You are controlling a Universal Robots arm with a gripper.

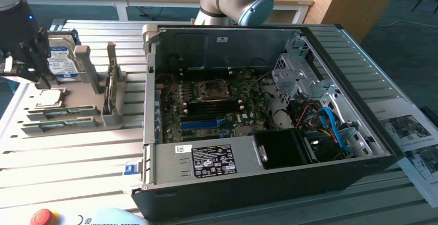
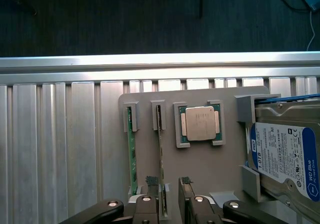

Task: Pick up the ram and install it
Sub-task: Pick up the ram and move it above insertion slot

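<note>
Next to the ram (image 2: 160, 154) lie the processor (image 2: 200, 124) and hard drive (image 2: 285, 156).

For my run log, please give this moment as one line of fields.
stage: pick-up | jaws: open, astride ram beside processor | ram: on edge in grey holder, not lifted | second ram: in next slot

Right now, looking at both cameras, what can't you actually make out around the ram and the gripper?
1. Faces of the ram: the wrist view sees both sticks edge-on, so chips and label are hidden.
2. One end of the ram: wrist view, covered by the open gripper and cut by the frame edge.
3. Part of the hard drive: wrist view, cut off by the frame edge.
4. Contacts inside the ram slots on the motherboard: exterior view, too small to pick out.
</note>
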